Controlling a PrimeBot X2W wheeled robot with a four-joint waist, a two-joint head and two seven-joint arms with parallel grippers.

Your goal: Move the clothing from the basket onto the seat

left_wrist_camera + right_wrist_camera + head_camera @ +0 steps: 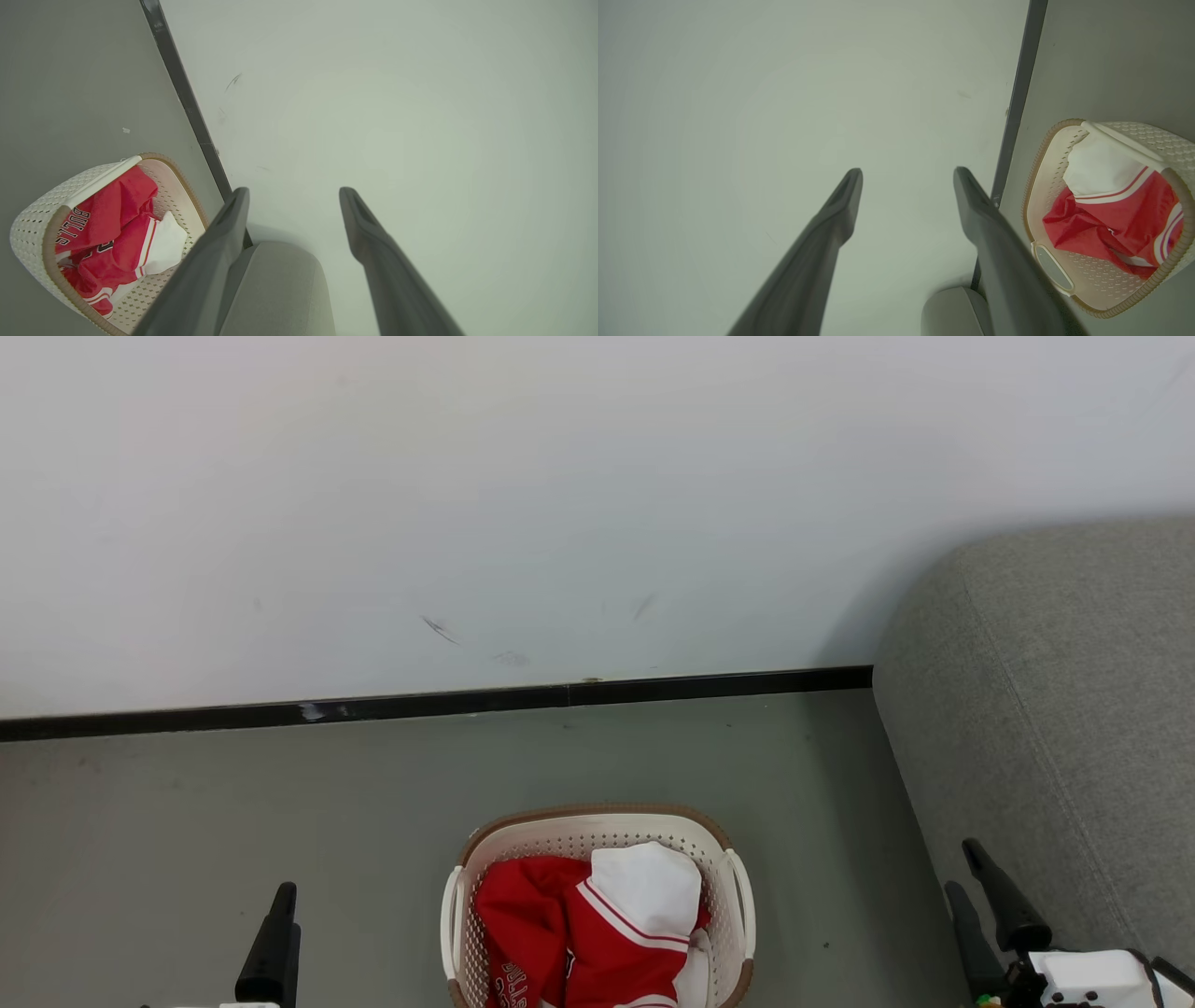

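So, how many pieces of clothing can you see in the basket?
2, as far as I can tell: a red jersey on the left side of the basket, and a red-and-white piece on the right side. More may be hidden underneath.

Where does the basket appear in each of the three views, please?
Head view: basket at bottom centre, cut off by the lower edge.
Left wrist view: basket at lower left, seen tilted.
Right wrist view: basket at the right edge, middle to lower part.
Shared landmark: the black baseboard, running just behind the basket in every view.
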